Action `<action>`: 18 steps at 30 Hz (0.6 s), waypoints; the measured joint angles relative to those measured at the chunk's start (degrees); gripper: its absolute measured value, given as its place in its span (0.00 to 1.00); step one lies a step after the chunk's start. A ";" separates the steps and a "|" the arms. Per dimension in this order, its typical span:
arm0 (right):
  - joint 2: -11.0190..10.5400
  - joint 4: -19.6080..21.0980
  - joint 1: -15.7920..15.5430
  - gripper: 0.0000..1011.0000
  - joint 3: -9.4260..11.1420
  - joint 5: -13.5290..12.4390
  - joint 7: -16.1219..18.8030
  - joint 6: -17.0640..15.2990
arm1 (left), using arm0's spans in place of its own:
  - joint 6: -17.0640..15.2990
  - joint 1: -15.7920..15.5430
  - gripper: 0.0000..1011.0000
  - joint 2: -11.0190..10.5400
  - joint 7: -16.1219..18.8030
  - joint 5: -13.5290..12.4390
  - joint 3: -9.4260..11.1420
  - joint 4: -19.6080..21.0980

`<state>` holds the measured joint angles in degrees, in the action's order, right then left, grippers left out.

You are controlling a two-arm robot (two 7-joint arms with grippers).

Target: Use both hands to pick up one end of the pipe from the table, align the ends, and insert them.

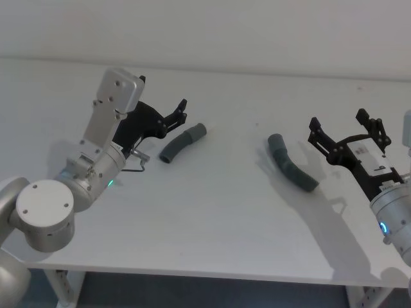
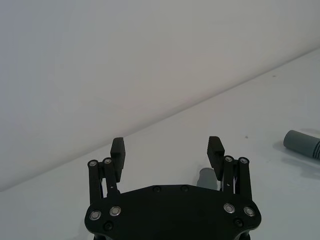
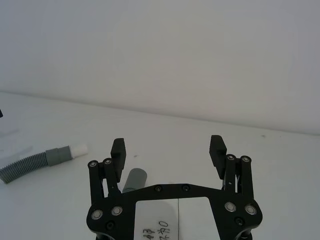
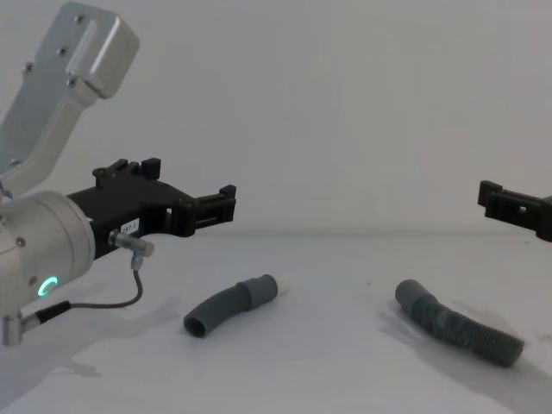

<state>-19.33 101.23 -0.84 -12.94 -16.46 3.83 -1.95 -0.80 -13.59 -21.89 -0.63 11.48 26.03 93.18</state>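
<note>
**Head view.** The left pincer (image 1: 176, 118) hangs above the counter (image 1: 212, 224) with its jaws spread apart, just beside the short pipe piece (image 1: 182, 143). That piece lies flat and slightly curved on the left part of the surface. The long pipe piece (image 1: 293, 169), darker and ribbed, lies well apart from it on the right. Its cuff (image 1: 276, 140) is at the end turned toward the short piece. The right pincer (image 1: 339, 123), also released, is raised beside the long piece on its outer side.

**Left wrist view.** The left pincer (image 2: 166, 149) shows both fingers wide apart, with bare counter (image 2: 165, 125) between them. One grey end of the short pipe piece (image 2: 205, 177) shows close against one finger. The cuff (image 2: 301, 144) of the long piece lies farther off at the frame edge.

**Right wrist view.** The right pincer (image 3: 167, 147) is equally spread. The cuff (image 3: 134, 179) lies on the counter (image 3: 170, 130) close to one finger. Farther off lies the short pipe piece (image 3: 22, 167), ending in a smooth collar (image 3: 59, 154) and a white tip (image 3: 79, 149).

**Chest view.** The left pincer (image 4: 211, 205) is clear above the short pipe piece (image 4: 226, 307). The right pincer (image 4: 511, 205) is high above the long pipe piece (image 4: 457, 324). Both pieces rest on the counter (image 4: 328, 379), apart from each other.
</note>
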 joint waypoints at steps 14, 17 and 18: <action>-0.73 -0.01 0.52 0.99 -0.12 0.18 1.07 -0.67 | -2.06 -0.55 0.99 0.02 -1.68 1.17 -0.28 -0.07; -1.22 0.00 0.88 0.99 -0.22 0.32 1.86 -1.22 | -3.23 -0.78 0.99 0.01 -2.37 1.79 -0.39 -0.06; -1.57 0.01 1.16 0.99 -0.29 0.39 2.31 -1.66 | -3.82 -0.86 0.99 0.00 -2.63 2.09 -0.42 -0.05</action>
<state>-20.91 101.24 0.32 -13.23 -16.08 6.14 -3.61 -4.62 -14.45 -21.89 -3.26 13.58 25.61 93.12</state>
